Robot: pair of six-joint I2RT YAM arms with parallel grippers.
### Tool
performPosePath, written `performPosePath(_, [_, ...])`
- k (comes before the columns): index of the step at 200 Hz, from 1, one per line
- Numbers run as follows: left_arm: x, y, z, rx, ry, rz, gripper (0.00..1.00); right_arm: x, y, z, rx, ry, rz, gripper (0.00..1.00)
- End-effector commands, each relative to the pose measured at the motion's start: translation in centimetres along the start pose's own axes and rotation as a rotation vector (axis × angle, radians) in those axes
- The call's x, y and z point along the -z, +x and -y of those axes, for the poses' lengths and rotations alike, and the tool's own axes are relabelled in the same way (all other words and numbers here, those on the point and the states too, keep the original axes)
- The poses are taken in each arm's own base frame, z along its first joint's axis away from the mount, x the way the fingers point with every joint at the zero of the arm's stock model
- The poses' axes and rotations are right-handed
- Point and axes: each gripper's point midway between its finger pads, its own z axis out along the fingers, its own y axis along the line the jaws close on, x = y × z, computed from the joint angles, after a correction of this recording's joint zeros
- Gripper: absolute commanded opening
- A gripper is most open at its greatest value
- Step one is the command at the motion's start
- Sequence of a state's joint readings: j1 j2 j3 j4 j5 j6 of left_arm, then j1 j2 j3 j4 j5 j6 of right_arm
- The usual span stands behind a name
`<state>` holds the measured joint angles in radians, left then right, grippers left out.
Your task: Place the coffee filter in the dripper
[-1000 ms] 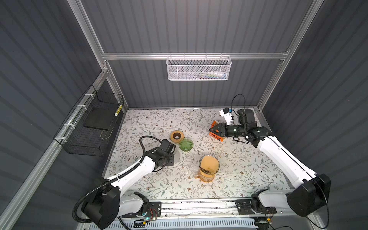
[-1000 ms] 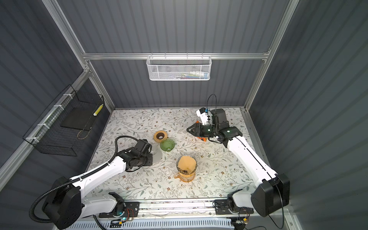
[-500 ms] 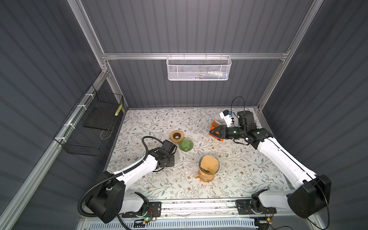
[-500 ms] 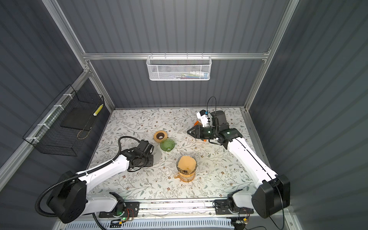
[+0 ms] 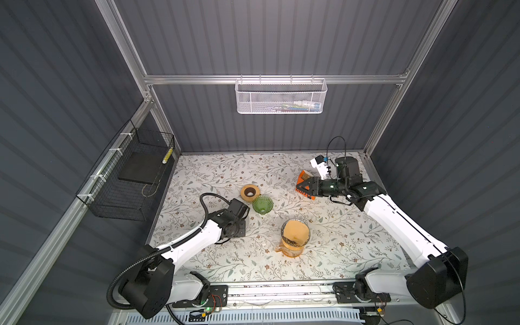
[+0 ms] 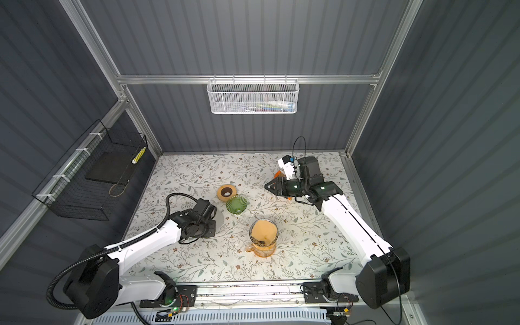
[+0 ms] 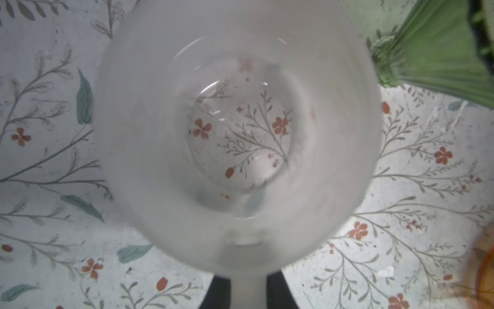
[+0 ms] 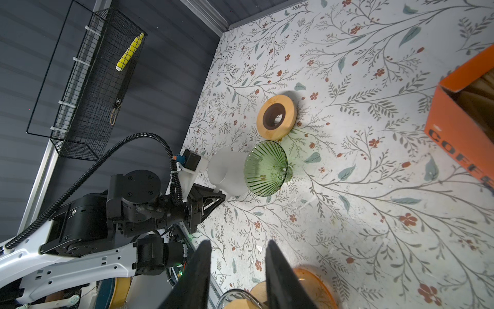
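Note:
The green ribbed glass dripper (image 5: 262, 204) (image 6: 236, 204) (image 8: 266, 171) stands upright on the flowered cloth. Right beside it stands a frosted white cup (image 7: 238, 149) (image 8: 227, 174). My left gripper (image 7: 247, 283) (image 8: 220, 194) (image 5: 237, 225) is shut on the cup's handle. A tan coffee filter (image 5: 295, 232) (image 6: 263, 230) sits in a clear glass rim on top of an orange carafe (image 5: 291, 250). More tan filters show inside the orange box (image 8: 459, 128) (image 5: 305, 177). My right gripper (image 8: 236, 270) (image 5: 301, 188) hangs open and empty above the cloth beside that box.
A wooden ring (image 5: 249, 192) (image 8: 276, 117) lies just behind the dripper. A black wire basket (image 5: 132, 174) hangs on the left wall and a white mesh basket (image 5: 281, 95) on the back rail. The frame rail (image 5: 281, 289) runs along the front edge.
My left gripper's jaws have narrowed onto the frosted cup's handle, and that wrist has drawn slightly toward the front. The right arm has hardly moved.

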<state>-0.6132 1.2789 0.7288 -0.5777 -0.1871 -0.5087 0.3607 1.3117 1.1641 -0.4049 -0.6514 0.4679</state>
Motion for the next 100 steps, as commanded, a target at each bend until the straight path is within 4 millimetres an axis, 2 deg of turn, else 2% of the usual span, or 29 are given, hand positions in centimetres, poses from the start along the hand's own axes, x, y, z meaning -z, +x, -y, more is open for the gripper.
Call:
performPosePath(1, [0.8,0.8,-0.3,0.006,-0.003,-0.009,0.02,0.5,-0.1,-0.3,0.010,-0.003,0.018,0.36])
performPosePath(100, [3.2,3.9,2.5,-0.070,0.003,-0.001,0.00,0.5,-0.2,-0.7,0.017,-0.006,0.023,0.35])
